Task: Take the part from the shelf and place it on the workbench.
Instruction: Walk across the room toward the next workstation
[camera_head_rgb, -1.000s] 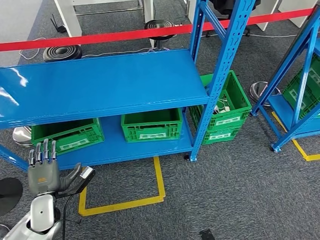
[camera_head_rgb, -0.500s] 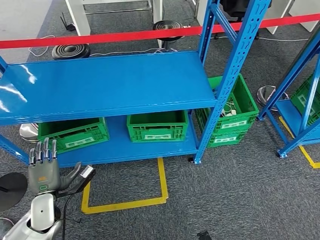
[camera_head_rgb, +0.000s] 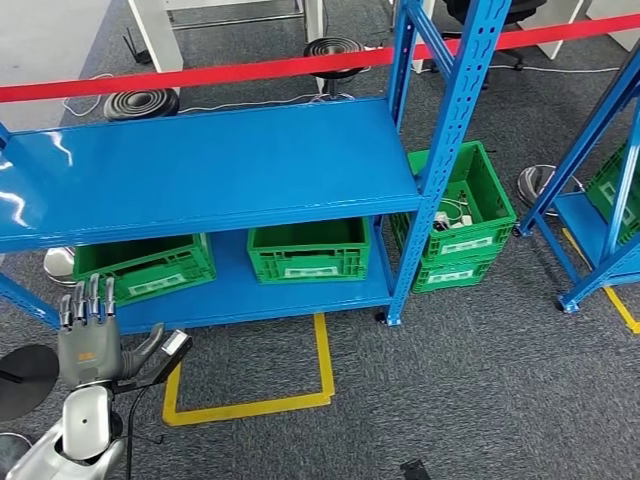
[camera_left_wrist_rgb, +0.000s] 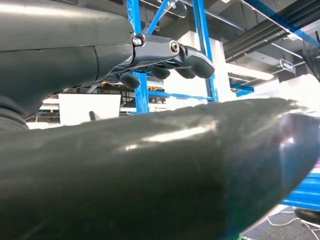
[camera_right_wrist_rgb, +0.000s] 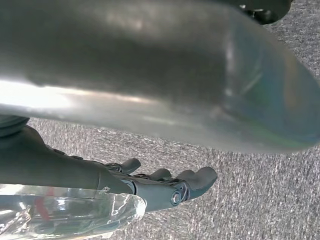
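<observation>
you had the left hand (camera_head_rgb: 89, 340) raised low in front of the shelf (camera_head_rgb: 211, 165), fingers (camera_head_rgb: 87, 300) straight and spread, grasping nothing; a thin dark item with a pale end (camera_head_rgb: 170, 350) sat by the thumb, and i couldn't tell whether it was touching. the right hand (camera_right_wrist_rgb: 158, 187) hung over grey carpet, its fingers loosely extended, with a clear plastic-wrapped thing (camera_right_wrist_rgb: 68, 212) lying against them. that was probably the part, already off the shelf, though the wrist view didn't show whether the fingers actually closed on it. the shelf's top board was bare blue, and green crates (camera_head_rgb: 309, 248) sat on the lower board. no bench appeared ahead, so you likely needed to turn away and walk, with the arm kept low to steady the load.
</observation>
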